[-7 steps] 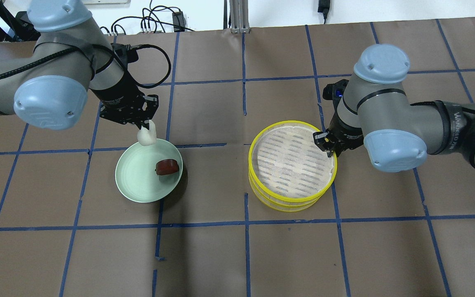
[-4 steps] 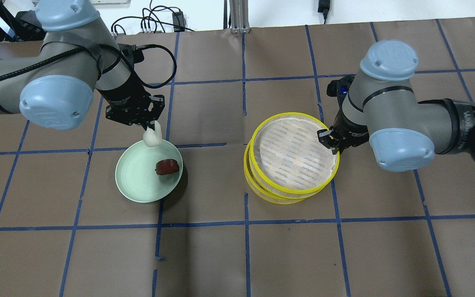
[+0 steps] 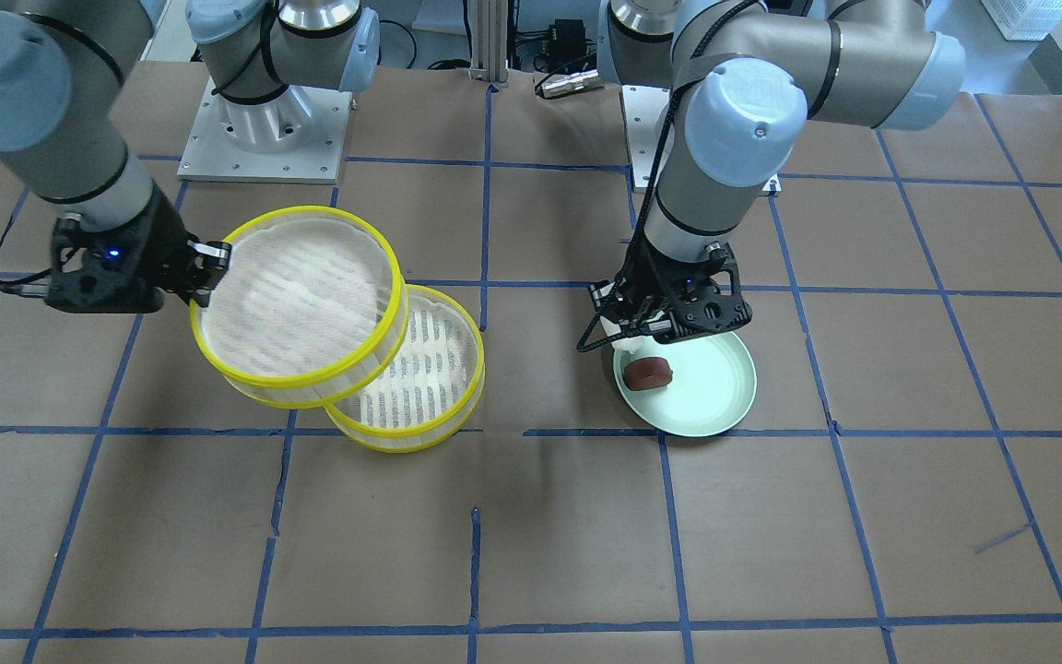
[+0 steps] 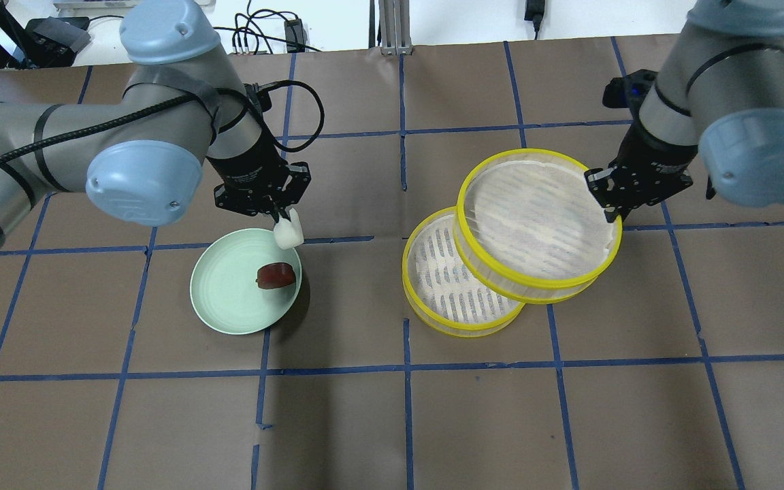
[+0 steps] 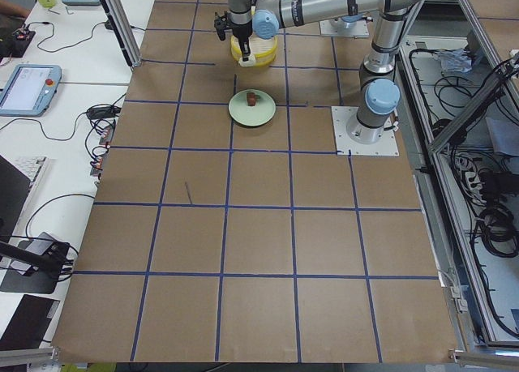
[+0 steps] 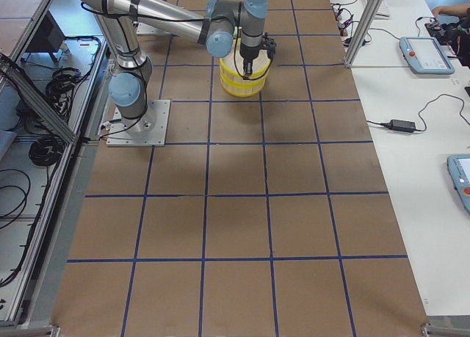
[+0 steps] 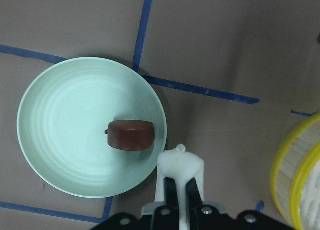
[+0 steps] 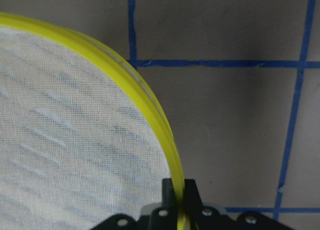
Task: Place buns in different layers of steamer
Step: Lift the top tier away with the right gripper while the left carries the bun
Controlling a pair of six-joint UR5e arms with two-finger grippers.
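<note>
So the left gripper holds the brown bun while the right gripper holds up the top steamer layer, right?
No, the left wrist view shows the left gripper holding the white bun. The right gripper does hold up the top steamer layer.

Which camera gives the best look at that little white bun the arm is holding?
The left wrist view: the small white blocky bun sits close up, its top partly covered by the gripper fingers. Overhead shows it small; the front-facing view mostly hides it; the side views are too distant.

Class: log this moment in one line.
left gripper: shut on white bun | right gripper: shut on upper steamer tray | lower steamer tray: on table | reddish-brown bun: on green plate
</note>
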